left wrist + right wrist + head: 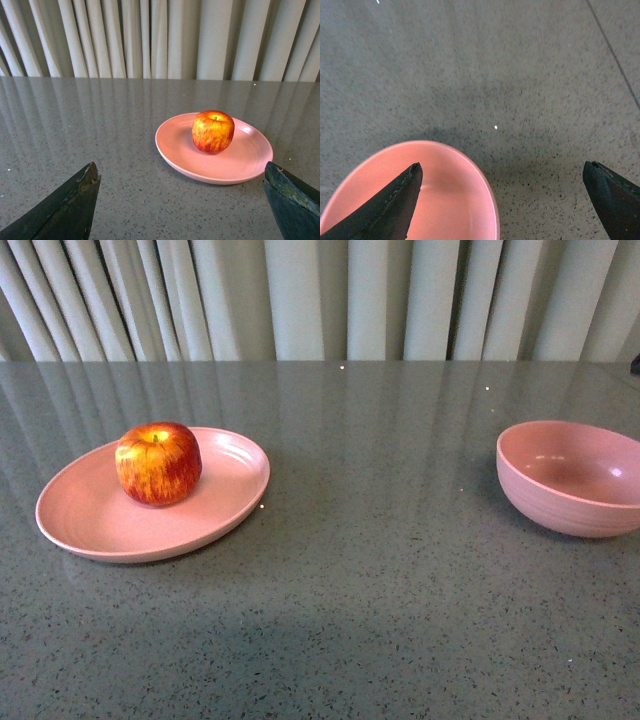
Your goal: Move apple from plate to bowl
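Note:
The red apple [158, 462] with yellow streaks stands on the wide pink plate [90, 525] at the table's left. The deep pink bowl [575, 476] stands empty at the right. Only a small dark tip of my right gripper shows at the right edge of the front view. In the left wrist view my left gripper [182, 172] is open and empty, short of the plate [240, 167] and apple [213, 131]. In the right wrist view my right gripper [501, 170] is open and empty above the table, with one fingertip [402, 200] over the bowl [455, 200].
A grey speckled tabletop [380, 570] lies between plate and bowl. Pale pleated curtains [320, 295] hang behind the table's far edge. A thin seam [615, 55] runs across the tabletop in the right wrist view.

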Available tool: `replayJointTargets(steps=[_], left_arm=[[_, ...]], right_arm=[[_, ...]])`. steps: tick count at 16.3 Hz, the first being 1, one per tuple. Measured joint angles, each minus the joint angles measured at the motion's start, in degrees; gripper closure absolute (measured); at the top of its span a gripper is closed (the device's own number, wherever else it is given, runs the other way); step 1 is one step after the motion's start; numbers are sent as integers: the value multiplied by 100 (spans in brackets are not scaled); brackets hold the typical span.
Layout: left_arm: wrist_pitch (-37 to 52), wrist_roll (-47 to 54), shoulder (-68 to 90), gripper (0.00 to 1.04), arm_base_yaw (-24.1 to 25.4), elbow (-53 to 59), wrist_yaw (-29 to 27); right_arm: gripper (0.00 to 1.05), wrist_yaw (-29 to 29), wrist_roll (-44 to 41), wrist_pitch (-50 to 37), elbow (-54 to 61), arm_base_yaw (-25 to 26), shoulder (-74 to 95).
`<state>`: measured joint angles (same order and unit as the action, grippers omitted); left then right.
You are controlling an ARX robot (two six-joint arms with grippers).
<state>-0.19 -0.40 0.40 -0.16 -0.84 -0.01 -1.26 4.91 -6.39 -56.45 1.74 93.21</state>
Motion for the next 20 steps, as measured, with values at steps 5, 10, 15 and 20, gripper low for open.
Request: replayJointTargets(steps=[5,10,15,20], left_arm=[[0,2,0,7,0,0,0],[0,0,0,7,0,0,0],[0,0,0,7,0,0,0],[-2,0,0,7,0,0,0]], right_arm=[[7,46,90,166,-111,103,772],[7,-68,350,345,-164,101,1032],[53,-260,608,474,-225,90,1143],[101,-546,859,671,-372,52,1143]])
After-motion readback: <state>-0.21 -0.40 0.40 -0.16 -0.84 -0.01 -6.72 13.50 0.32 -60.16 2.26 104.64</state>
